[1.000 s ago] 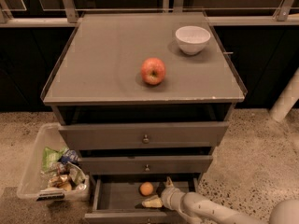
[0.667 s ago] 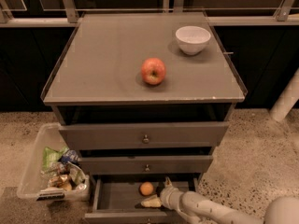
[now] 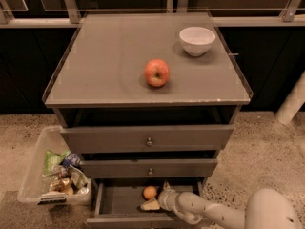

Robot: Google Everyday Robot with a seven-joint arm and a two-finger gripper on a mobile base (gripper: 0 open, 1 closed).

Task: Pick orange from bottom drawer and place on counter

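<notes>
Floor: speckled beige stone [image 3: 267, 147], dark wall panels behind. Landmark for all positions: the grey three-drawer cabinet [image 3: 66, 128] mid-view.

Surface [image 3: 105, 66] = cabinet top, grey, glassy, thin raised edge.
- Red-and-yellow apple [image 3: 157, 72] sits near the middle of the cabinet top, slightly toward its front.
- White bowl [image 3: 197, 40] stands upright at the cabinet's back right corner, well apart from the apple.

Cabinet front:
- Top drawer [image 3: 190, 137] and middle drawer [image 3: 190, 168]: both shut, each with a small round knob.
- Bottom drawer [image 3: 119, 202]: pulled out, interior exposed.

Orange [image 3: 149, 192]: inside the bottom drawer, on its floor, about midway across the cabinet's width. Not on the surface.

My tool [image 3: 161, 198]: inside the bottom drawer, just beside the orange on its right. I cannot tell whether it touches the fruit; it is open. My pale arm [image 3: 209, 211] comes in from the cabinet's lower right.

Pale wedge-shaped piece [image 3: 150, 205]: in the same drawer, just in front of the orange, a finger of my tool.

Clear plastic bin [image 3: 33, 175]: on the floor against the cabinet's left side, holding mixed snack packets.
</notes>
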